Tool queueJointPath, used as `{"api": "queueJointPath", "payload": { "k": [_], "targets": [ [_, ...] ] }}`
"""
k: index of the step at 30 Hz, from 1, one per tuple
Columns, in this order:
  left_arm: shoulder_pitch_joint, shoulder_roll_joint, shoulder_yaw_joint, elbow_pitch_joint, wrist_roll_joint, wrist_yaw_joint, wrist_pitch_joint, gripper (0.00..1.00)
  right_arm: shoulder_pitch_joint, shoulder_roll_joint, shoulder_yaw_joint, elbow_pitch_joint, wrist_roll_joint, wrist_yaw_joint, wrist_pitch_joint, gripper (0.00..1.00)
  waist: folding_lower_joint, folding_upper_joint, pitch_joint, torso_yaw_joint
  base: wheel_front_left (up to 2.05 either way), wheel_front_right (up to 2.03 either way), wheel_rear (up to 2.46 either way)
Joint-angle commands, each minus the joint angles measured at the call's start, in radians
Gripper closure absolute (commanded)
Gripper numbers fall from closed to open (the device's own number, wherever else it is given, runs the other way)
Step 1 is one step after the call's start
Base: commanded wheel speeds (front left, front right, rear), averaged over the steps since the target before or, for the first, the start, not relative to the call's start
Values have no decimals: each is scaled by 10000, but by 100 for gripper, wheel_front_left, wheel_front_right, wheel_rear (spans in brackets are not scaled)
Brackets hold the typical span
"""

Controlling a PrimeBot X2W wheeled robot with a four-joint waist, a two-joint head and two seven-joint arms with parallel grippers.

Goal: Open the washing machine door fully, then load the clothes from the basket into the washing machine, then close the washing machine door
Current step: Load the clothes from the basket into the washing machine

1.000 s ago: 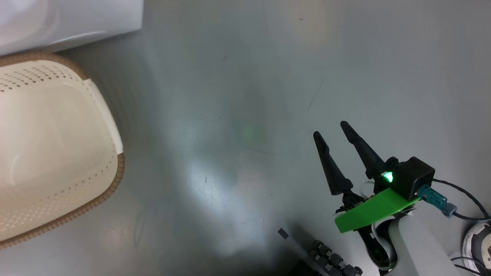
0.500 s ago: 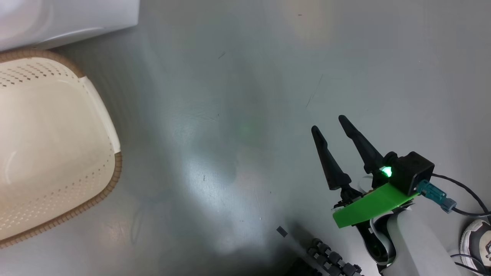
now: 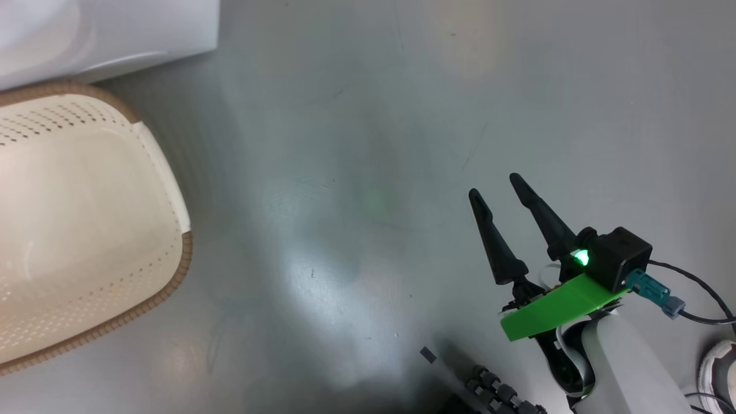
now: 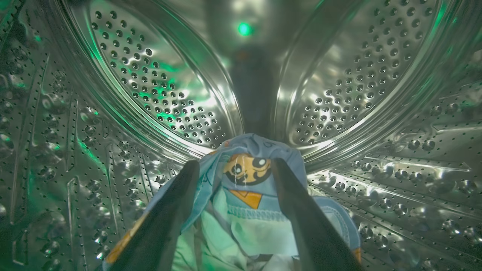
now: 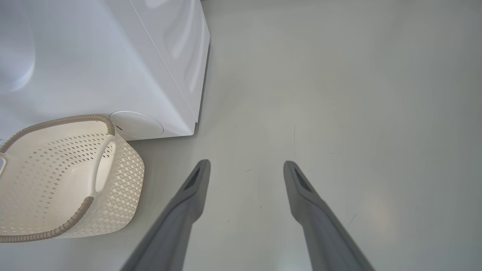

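So the left gripper [image 4: 234, 162] sat inside the washing machine [image 4: 150, 86], jaws spread, with the clothes [image 4: 244, 214] slumped right between them at bottom centre, while the right gripper [image 3: 494, 185] hung empty and unclenched, lower right.

Left claw [image 4: 234, 162] spread wide; right claw [image 3: 494, 185] spread, hovering.

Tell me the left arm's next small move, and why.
Probably draw the left gripper straight back out of the drum, fingers apart. Its jaws stand open with the clothes lying between them, and the basket looks empty, so the load seems done; a slow retreat should avoid dragging cloth out.
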Motion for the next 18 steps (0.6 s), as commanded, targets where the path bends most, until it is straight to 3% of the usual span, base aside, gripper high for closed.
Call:
{"api": "queueJointPath", "payload": {
  "k": [1, 18],
  "targets": [
    [208, 357, -46, -262, 4, -53, -47, 0, 201, -133, 116, -142, 67, 16, -119, 0, 0, 0, -158, 110, 0, 0, 0],
    [3079, -467, 11, -891, -357, -265, -48, 0, 535, -639, -129, -101, -222, 16, -119, 0, 0, 0, -1827, 1160, 0, 0, 0]
  ]
}}
